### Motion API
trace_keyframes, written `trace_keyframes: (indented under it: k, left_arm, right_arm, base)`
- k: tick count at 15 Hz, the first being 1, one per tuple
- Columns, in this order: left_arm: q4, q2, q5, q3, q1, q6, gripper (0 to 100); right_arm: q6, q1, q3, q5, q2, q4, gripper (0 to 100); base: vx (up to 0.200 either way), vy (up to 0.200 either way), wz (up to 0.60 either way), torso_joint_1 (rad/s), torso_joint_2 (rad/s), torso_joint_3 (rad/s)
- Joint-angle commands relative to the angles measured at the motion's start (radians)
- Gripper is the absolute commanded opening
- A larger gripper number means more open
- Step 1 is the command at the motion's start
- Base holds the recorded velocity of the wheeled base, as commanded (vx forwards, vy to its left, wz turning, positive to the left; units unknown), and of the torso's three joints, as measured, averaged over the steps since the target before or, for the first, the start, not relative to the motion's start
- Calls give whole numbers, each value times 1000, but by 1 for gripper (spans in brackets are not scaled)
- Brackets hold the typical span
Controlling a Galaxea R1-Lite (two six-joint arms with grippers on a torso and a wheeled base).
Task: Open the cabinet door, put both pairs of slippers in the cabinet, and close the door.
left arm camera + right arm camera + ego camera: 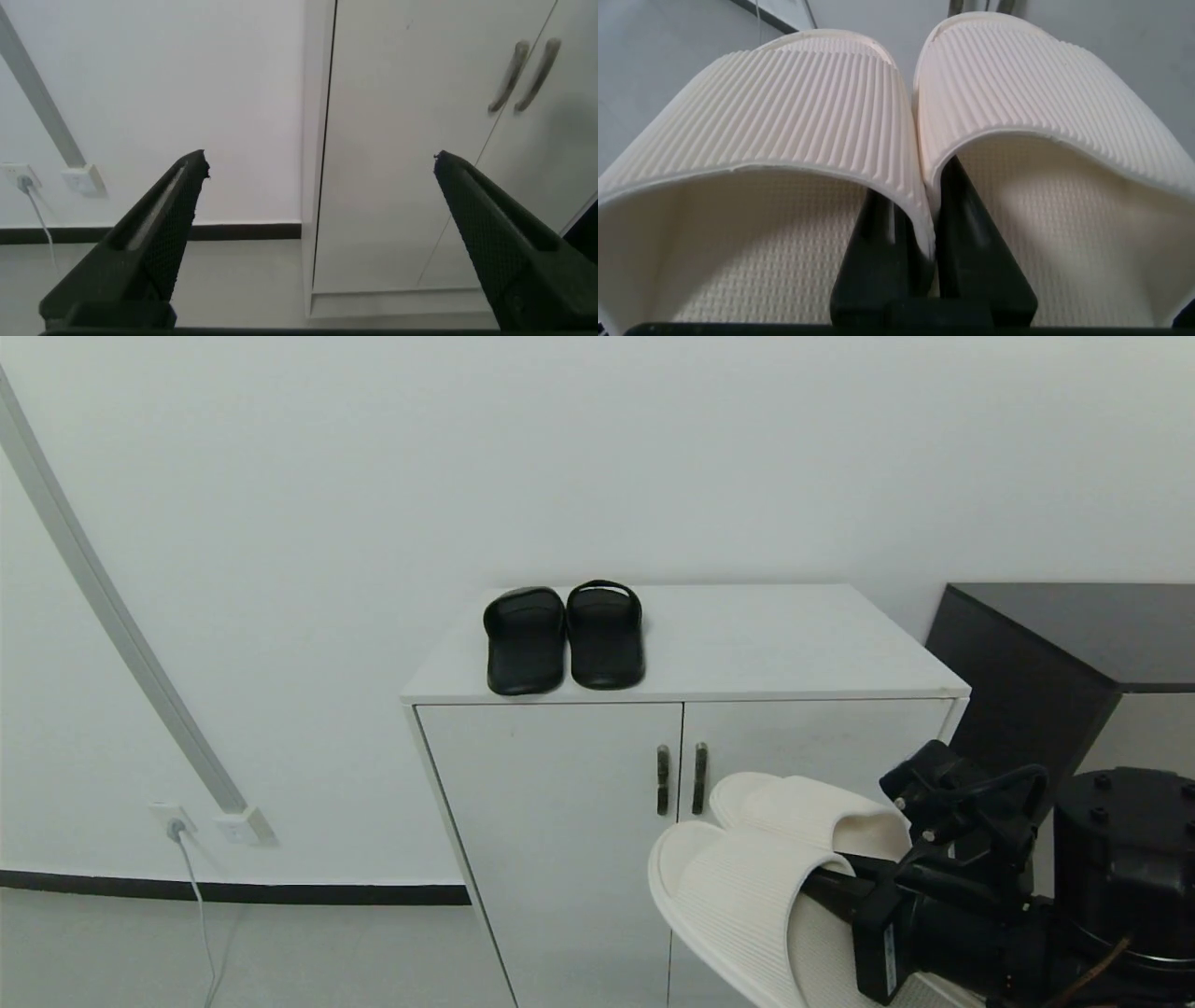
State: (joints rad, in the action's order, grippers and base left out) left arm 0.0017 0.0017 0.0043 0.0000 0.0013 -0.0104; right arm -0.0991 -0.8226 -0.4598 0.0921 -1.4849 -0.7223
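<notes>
A white cabinet [560, 803] stands against the wall with both doors shut; its two dark handles [680, 778] meet at the middle. A black pair of slippers [563, 637] lies on its top, left of centre. My right gripper [831, 877] holds the white pair of slippers [747, 887] in front of the right door, low down; its fingers [962, 215] are shut on the inner sides of both slippers [906, 121]. My left gripper [322, 168] is open and holds nothing, facing the cabinet's left door [420, 140] and its handles [523, 75].
A dark table [1074, 644] stands right of the cabinet. A wall socket with a cable [173, 823] and a slanted grey conduit [103, 607] are on the wall at the left. Bare floor [233, 952] lies left of the cabinet.
</notes>
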Motion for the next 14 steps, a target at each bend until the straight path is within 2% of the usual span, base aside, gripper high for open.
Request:
trace_keyframes:
  k: [1,9,14]
  left_arm:
    - [0,0,0,0,0,0,100]
    - [-2,0,2,0,0,1,100]
    - [0,0,-3,0,0,6,100]
  right_arm:
    - [-1,0,1,0,3,0,0]
    - [6,-3,16,-5,8,0,0]
    - [1,3,12,-29,2,0,0]
  base:
    - [0,0,0,-193,515,320]
    - [0,0,0,-162,488,325]
    - [0,0,0,-98,462,352]
